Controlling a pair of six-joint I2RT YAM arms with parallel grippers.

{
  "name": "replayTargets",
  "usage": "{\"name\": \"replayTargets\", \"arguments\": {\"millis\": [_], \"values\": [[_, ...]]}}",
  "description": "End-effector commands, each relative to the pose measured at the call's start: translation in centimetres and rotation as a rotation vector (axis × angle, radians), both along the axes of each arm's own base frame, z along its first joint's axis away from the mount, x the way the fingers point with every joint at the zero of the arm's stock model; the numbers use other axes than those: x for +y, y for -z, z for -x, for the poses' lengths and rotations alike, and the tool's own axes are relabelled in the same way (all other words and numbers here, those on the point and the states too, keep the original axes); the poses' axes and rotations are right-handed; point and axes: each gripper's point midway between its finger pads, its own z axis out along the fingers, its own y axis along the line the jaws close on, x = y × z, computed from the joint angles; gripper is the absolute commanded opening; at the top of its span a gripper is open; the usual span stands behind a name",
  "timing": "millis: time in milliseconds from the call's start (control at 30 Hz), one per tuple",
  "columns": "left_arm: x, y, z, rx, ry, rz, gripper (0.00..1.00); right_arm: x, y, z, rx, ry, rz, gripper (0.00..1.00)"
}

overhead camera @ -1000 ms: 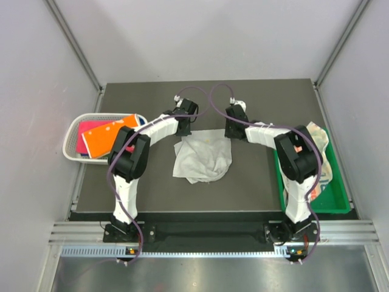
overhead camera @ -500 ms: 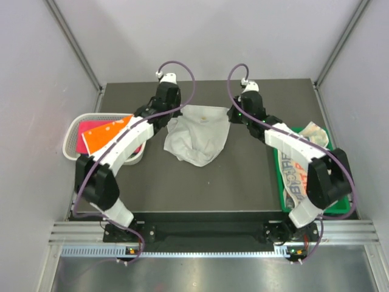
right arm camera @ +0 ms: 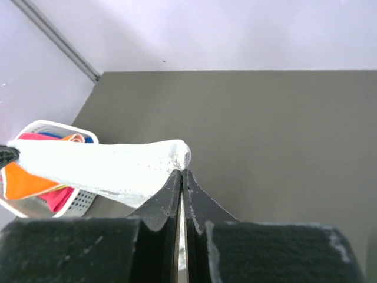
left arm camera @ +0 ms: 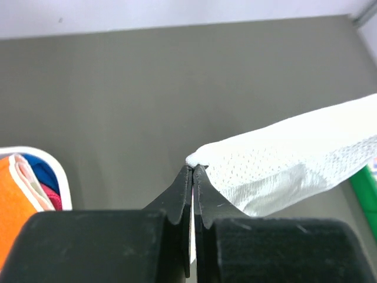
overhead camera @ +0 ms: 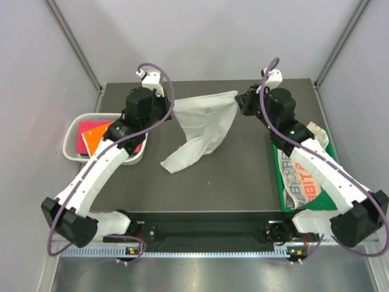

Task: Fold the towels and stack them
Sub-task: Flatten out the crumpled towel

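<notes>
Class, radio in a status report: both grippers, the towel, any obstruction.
Left gripper shut on white towel corner. Right gripper shut on opposite corner. Towel stretched between, tail hanging. Basket, tray off to sides.

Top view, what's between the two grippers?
The white towel. Its upper edge spans from the left gripper to the right gripper, each shut on a corner, and the rest trails down. The top view shows this.

1. White towel (overhead camera: 203,121): soft matt cloth, fine pinhole weave, lightly rumpled.
2. Desk (overhead camera: 243,176): dark grey, matt, smooth.
3. Jaws: matt black, smooth, edges faintly scuffed pale.
4. Basket (overhead camera: 68,141): white plastic mesh, slight sheen.
5. Orange towel (overhead camera: 94,140): matt cloth, smooth-faced.
6. Tray (overhead camera: 281,191): green plastic, glossy.
7. Letter-print towel (overhead camera: 299,179): matt cloth.
8. Arm shells (overhead camera: 100,170): smooth white plastic, lightly glossy.
9. Front rail (overhead camera: 206,246): ribbed bare metal, dull shine.
</notes>
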Motion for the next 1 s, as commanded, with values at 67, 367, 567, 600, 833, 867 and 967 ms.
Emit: {"name": "replayTargets", "arguments": {"millis": [67, 367, 567, 600, 833, 867, 967], "values": [[-0.5, -8.5, 3.8, -0.213, 0.141, 0.093, 0.0, -0.9, -6.7, 3.6, -0.168, -0.037, -0.008, 0.0], [-1.3, -18.5, 11.3, -0.456, 0.387, 0.202, 0.0, 0.0, -14.7, 10.9, -0.379, -0.192, -0.046, 0.0], [-1.2, -21.3, 15.9, -0.547, 0.506, 0.254, 0.0, -0.1, -17.7, 15.0, -0.456, -0.265, -0.078, 0.0], [-1.1, -21.8, 16.6, -0.56, 0.525, 0.26, 0.0, -0.1, -17.9, 15.4, -0.461, -0.272, -0.084, 0.0], [-0.6, -24.1, 19.6, -0.593, 0.574, 0.331, 0.0, -1.0, -20.5, 18.3, -0.497, -0.312, -0.137, 0.0], [-0.7, -24.2, 19.7, -0.583, 0.579, 0.345, 0.0, -1.0, -20.8, 18.6, -0.496, -0.32, -0.14, 0.0], [-0.5, -24.1, 18.8, -0.555, 0.53, 0.378, 0.0, -0.8, -21.0, 18.5, -0.477, -0.316, -0.137, 0.0]]}}
